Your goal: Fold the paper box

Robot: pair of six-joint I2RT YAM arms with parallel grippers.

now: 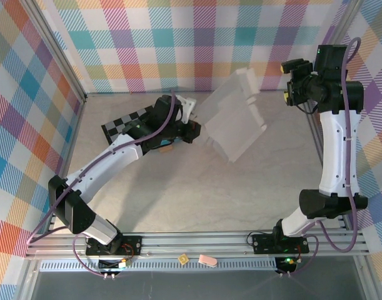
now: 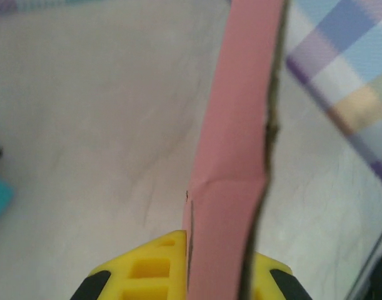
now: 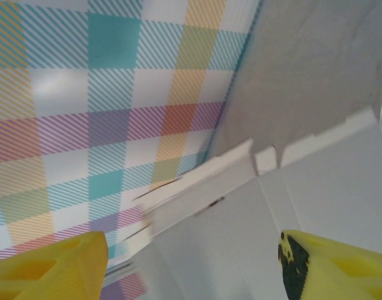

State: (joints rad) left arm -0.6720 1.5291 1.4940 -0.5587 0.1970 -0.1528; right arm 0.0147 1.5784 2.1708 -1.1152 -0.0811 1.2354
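A: Starting from our side, where is the work?

B: Past the middle of the pale counter [image 1: 178,200], the left arm [image 1: 115,153] reaches over the black-and-grey checkered board [image 1: 123,127]. The left jaws are clamped shut on one edge strip of the pink thin-cardboard die-cut paper box [image 1: 236,122]. It is held tilted above the counter's far half, greyish inner face up.

A: How should this fold go?

B: I'd use that pinch as a firm anchor. Press along a scored crease, not mid-panel, so the sheet doesn't buckle or twist out.

A: And farther off?

B: The right jaws stand wide apart by the box's tabbed far edge, holding nothing. I can't tell whether they touch it.
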